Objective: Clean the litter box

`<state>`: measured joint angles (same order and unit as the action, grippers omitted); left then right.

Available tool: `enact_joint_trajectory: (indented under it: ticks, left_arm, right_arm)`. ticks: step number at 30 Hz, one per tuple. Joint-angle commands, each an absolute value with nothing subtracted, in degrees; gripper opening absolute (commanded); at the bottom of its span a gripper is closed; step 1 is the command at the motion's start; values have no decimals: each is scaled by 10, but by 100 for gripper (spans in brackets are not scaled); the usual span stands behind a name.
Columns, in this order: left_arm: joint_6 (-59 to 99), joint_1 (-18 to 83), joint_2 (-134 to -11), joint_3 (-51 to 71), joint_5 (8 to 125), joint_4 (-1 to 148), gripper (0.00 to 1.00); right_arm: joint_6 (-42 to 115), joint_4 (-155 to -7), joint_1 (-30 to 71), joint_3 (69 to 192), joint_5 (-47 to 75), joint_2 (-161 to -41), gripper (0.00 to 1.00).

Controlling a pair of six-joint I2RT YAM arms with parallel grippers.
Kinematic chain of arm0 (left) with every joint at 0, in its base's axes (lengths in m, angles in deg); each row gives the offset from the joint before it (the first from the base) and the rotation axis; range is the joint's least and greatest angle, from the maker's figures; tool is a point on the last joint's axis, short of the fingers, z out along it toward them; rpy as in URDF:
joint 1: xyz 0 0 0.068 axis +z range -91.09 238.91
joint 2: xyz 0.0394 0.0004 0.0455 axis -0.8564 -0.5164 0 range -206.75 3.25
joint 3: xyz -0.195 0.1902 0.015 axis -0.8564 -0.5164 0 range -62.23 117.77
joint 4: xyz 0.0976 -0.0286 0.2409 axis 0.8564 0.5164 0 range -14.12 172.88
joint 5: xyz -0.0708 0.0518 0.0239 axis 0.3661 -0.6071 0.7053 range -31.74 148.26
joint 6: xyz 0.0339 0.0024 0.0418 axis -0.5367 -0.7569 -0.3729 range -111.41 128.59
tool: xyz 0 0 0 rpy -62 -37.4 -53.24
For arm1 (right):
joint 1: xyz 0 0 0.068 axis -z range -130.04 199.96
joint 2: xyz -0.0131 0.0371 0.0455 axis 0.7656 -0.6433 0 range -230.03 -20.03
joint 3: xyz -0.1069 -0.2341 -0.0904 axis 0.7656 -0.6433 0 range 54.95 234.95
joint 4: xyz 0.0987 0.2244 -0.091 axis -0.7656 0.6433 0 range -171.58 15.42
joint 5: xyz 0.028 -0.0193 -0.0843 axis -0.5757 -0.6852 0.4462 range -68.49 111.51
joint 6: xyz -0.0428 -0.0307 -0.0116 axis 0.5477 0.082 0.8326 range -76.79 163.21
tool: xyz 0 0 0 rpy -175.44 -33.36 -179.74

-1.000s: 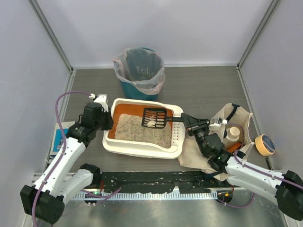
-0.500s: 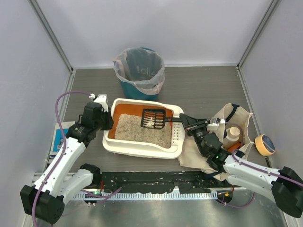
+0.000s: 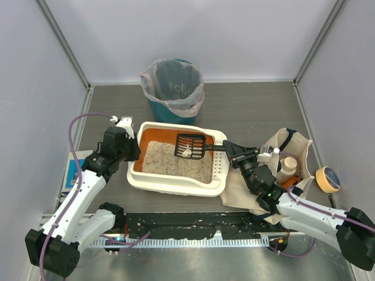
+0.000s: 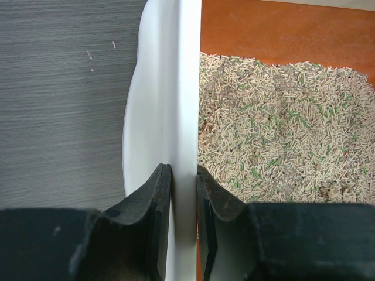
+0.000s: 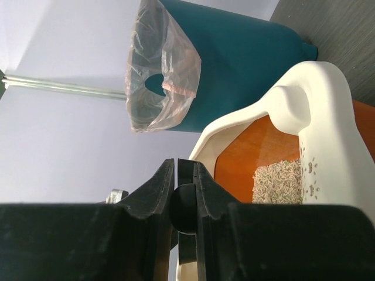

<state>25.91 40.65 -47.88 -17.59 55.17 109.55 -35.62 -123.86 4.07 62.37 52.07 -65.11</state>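
Observation:
The litter box [image 3: 218,174] is a cream-white tray with orange inner walls and grey-beige litter [image 3: 176,159]. My left gripper [image 3: 130,146] is shut on its left rim [image 4: 176,105], one finger outside and one over the litter [image 4: 275,123]. My right gripper [image 3: 229,150] is shut on the handle of a black slotted scoop [image 3: 191,146]. The scoop is held over the litter with a pale clump [image 3: 186,153] in it. In the right wrist view the handle [image 5: 185,208] sits between the fingers, with the box's rim [image 5: 310,123] to the right.
A teal bin [image 3: 173,89] with a plastic liner stands behind the box; it shows in the right wrist view [image 5: 234,58]. A beige cloth tote bag [image 3: 290,146] with a bottle lies at the right, next to a tape roll [image 3: 327,178]. Grey walls enclose the table.
The scoop and my right gripper have barely moved over the litter. The left arm has not moved.

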Motion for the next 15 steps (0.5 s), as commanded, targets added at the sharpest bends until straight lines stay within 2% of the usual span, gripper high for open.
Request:
enact_joint_trajectory:
  ticks: [1, 3, 6, 7, 8, 9, 11, 13, 15]
  left_arm:
    - [256, 406, -471, -175, 561, 1093, 24]
    - [256, 407, -470, -176, 561, 1092, 24]
    - [256, 406, -471, -175, 561, 1094, 24]
    - [257, 406, -470, -175, 561, 1094, 24]
    - [258, 406, -469, -176, 562, 1094, 24]
    - [258, 406, -468, -177, 562, 1092, 25]
    - [256, 406, -469, -176, 560, 1089, 24]
    - [255, 406, -473, -173, 559, 1092, 25]
    - [256, 406, -474, -173, 561, 1095, 24]
  right_arm:
    - [-351, -1308, 46, 608, 534, -660, 1]
    - [-352, -1300, 49, 628, 503, -672, 1]
    - [-404, -1237, 50, 606, 586, -630, 1]
    - [-377, -1246, 50, 598, 589, -628, 1]
    - [-331, -1297, 50, 607, 563, -631, 1]
    - [-310, -1288, 50, 628, 526, -642, 1]
    - [-314, -1187, 50, 672, 515, -640, 1]
    - [-372, -1153, 49, 651, 579, -602, 1]
    - [-339, -1278, 50, 594, 586, -606, 1]
